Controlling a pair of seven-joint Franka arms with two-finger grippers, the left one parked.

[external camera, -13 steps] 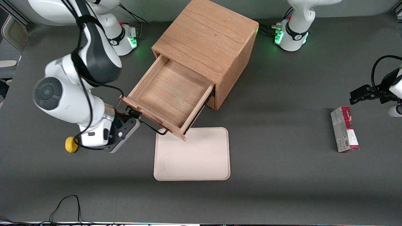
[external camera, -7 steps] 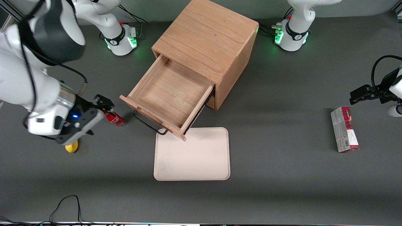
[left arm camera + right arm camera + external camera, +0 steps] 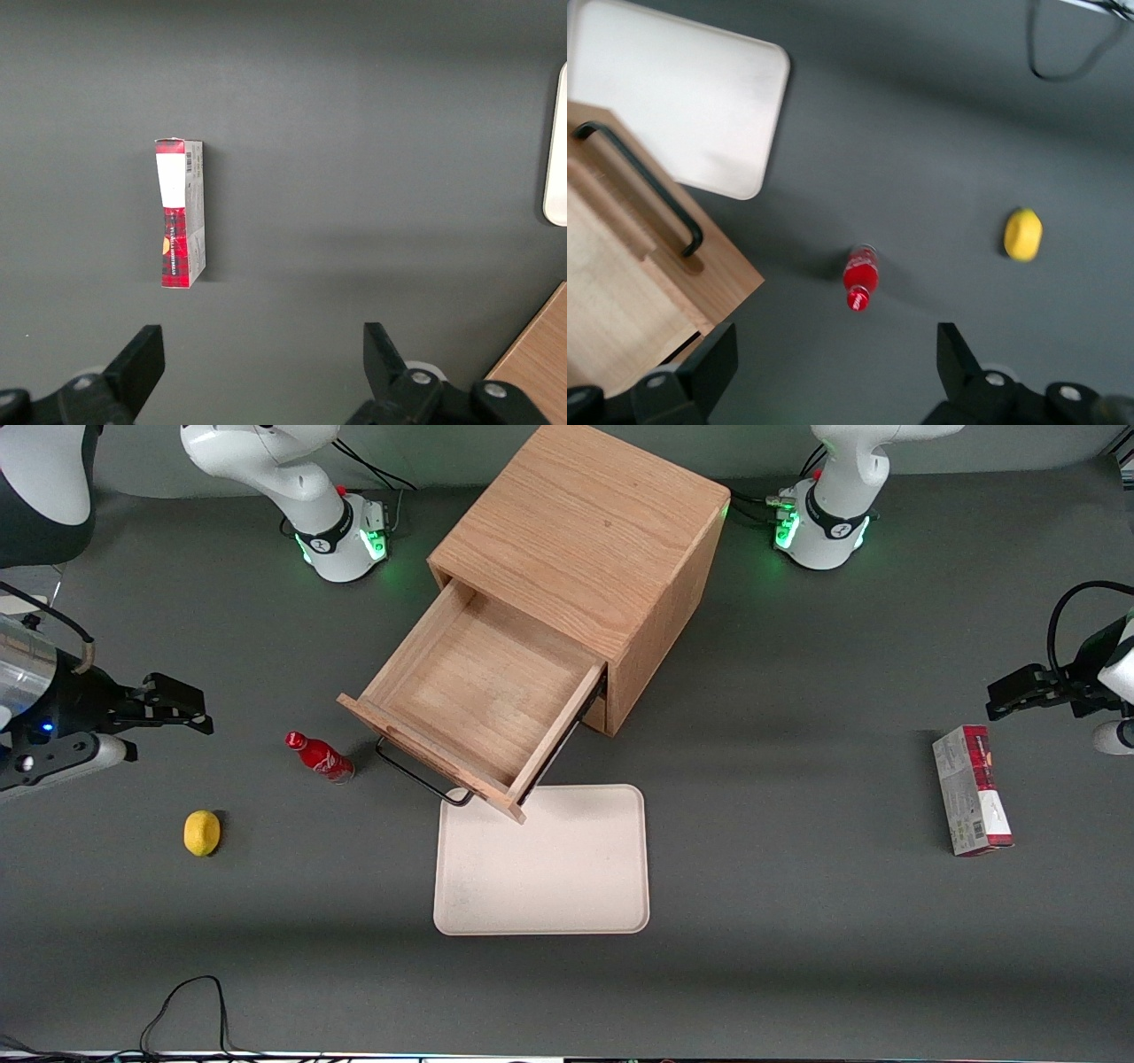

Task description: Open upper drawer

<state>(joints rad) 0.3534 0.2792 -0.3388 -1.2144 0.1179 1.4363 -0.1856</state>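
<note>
The oak cabinet [image 3: 585, 531] stands mid-table with its upper drawer [image 3: 474, 691] pulled well out, its shallow tray body showing nothing inside. The dark wire bar handle [image 3: 416, 773] hangs on the drawer front, just above the tray's edge. My gripper [image 3: 190, 707] hovers toward the working arm's end of the table, well apart from the handle, open with nothing between its fingers. In the right wrist view the gripper [image 3: 833, 354] looks down on the drawer's front corner [image 3: 620, 274] and the handle [image 3: 647, 186].
A red bottle [image 3: 319, 755] stands between my gripper and the drawer front. A yellow lemon [image 3: 202, 833] lies nearer the front camera. A cream tray [image 3: 542, 868] lies in front of the drawer. A red-and-white box [image 3: 970, 788] lies toward the parked arm's end.
My gripper has let go of the drawer handle and pulled away toward the working arm's end of the table, rising. The red bottle came into view. The drawer stays open as before.
</note>
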